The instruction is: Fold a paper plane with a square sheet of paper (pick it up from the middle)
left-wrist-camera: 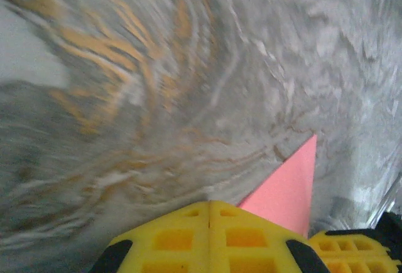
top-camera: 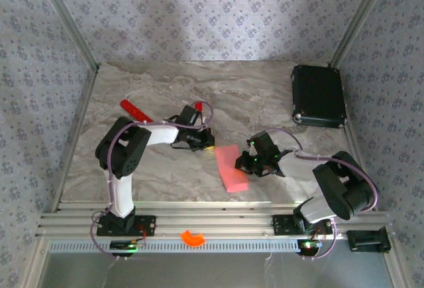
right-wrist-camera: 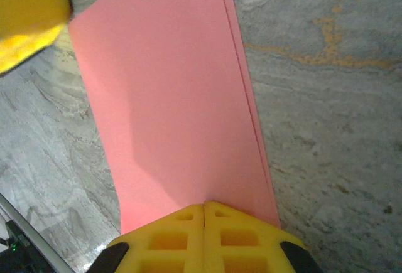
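the thin salmon-pink sheet of paper (top-camera: pixel 232 169), doubled into a narrow rectangle, is seen lying flat on the grey marbled table (top-camera: pixel 265 96) just below the centre of the top view. the left gripper (top-camera: pixel 207 144) is placed at its upper end, yellow fingers closed together on nothing. the right gripper (top-camera: pixel 245 162) is likewise closed, tips set at the strip's right edge; whether paper is pinched cannot be told. crease-pressing is judged to be in hand; next, a corner must be lifted and folded inward.
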`<action>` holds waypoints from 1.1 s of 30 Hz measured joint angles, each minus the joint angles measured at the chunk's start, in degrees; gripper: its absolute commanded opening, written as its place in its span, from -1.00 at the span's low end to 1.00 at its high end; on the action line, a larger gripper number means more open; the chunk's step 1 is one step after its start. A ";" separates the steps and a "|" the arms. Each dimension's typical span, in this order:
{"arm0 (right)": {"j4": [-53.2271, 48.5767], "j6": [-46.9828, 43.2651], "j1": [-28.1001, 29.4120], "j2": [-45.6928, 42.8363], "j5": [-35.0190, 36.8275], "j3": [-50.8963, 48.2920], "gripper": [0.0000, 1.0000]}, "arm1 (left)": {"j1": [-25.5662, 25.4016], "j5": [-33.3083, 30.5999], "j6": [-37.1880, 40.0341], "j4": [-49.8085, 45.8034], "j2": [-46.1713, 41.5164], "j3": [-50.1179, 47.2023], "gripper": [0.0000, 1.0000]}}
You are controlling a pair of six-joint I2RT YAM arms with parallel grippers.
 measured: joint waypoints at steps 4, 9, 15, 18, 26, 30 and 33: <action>0.76 0.59 0.37 0.00 0.17 -0.20 -1.00 | 0.57 -0.39 0.00 -0.11 -0.22 0.00 -1.00; 2.19 2.51 1.81 0.00 1.40 -0.52 -1.00 | 1.03 -4.00 -0.07 -2.19 -4.13 -0.74 -1.00; 4.31 6.45 5.22 0.07 5.64 -0.52 -1.00 | -0.02 -4.83 -0.61 -4.52 -12.66 -1.55 -1.00; 4.66 7.69 6.08 0.07 7.32 -0.52 -1.00 | -2.36 -3.08 -0.74 -4.52 -14.40 -2.34 -1.00; 4.85 8.55 6.32 0.07 8.20 -0.50 -1.00 | -8.48 3.41 -4.02 -1.70 -14.62 -9.22 -1.00; 4.85 8.72 6.29 0.07 8.20 -0.50 -1.00 | -8.52 4.76 -6.29 1.75 -13.97 -10.54 -1.00; 4.85 8.72 6.32 0.07 8.20 -0.50 -1.00 | -9.01 5.60 -7.21 3.82 -12.55 -10.54 -1.00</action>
